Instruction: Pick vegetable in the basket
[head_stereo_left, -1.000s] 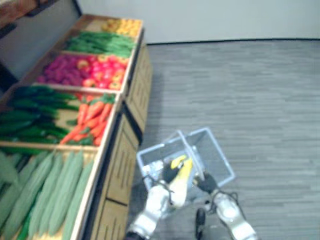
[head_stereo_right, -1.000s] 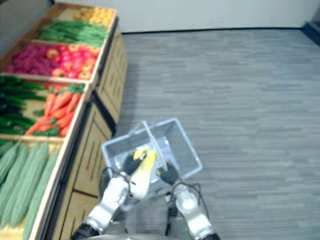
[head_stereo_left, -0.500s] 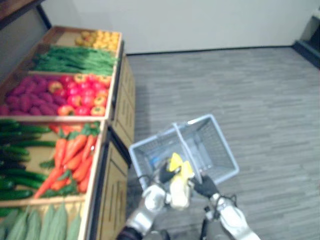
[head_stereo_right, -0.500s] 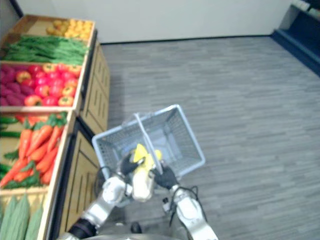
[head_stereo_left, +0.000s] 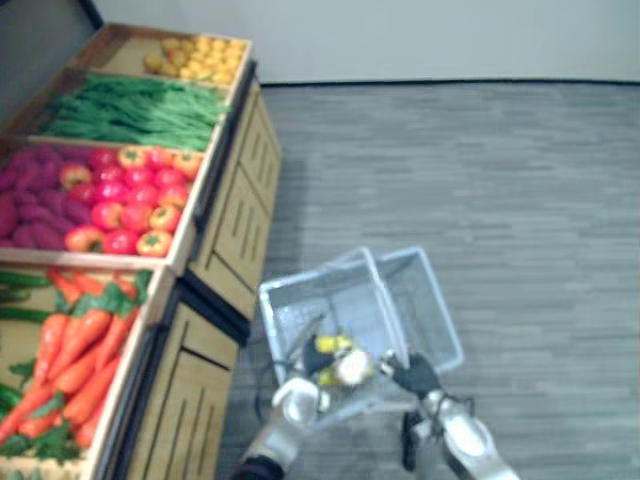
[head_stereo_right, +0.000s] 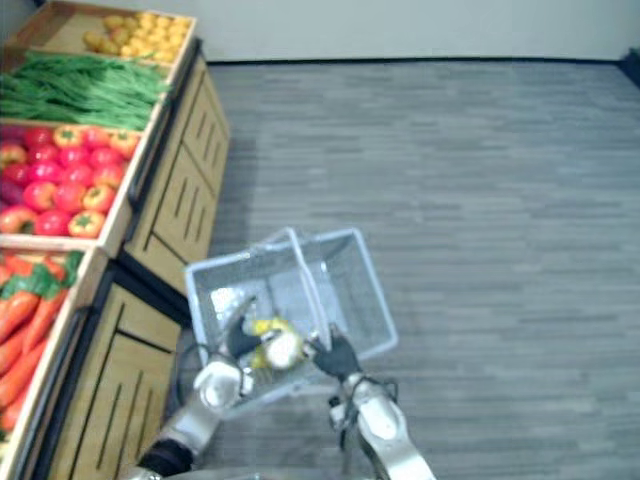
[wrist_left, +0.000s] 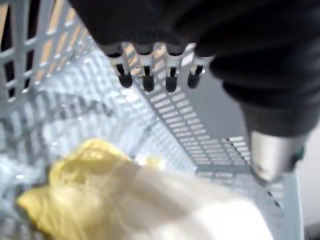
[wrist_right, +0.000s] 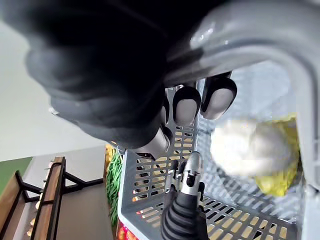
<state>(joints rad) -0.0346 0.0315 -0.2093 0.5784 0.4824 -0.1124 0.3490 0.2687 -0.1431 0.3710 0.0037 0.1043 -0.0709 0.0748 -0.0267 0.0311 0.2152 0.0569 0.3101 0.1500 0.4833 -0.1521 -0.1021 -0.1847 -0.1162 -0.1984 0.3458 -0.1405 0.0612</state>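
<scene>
The step in hand looks like the release. The yellow-and-white vegetable lies inside the slotted grey basket, at its near end, in the lower centre of the left eye view. To finish well, the left robot hand should probably rise straight up and clear the rim before it swings back toward the wooden produce stand at the left of the frame. That way no finger snags the mesh. The basket should be kept level meanwhile. It is carried by its handle, so a tilt could roll the vegetable to 1 end and swing the load against the stand just beside it.

The left robot hand comes in from the lower left and hovers over the near-left corner of the basket. In its wrist view the fingers are straight, set apart from the thumb and curled round nothing. The vegetable shows blurred past them on the basket's floor, and I cannot tell whether any fingertip touches it.

The right robot hand comes in from the lower right and is clamped on the handle. In its wrist view the pale bar runs across the palm with the fingers curled under it, and the vegetable shows beyond them inside the basket. The basket is held over the grey floor.
</scene>
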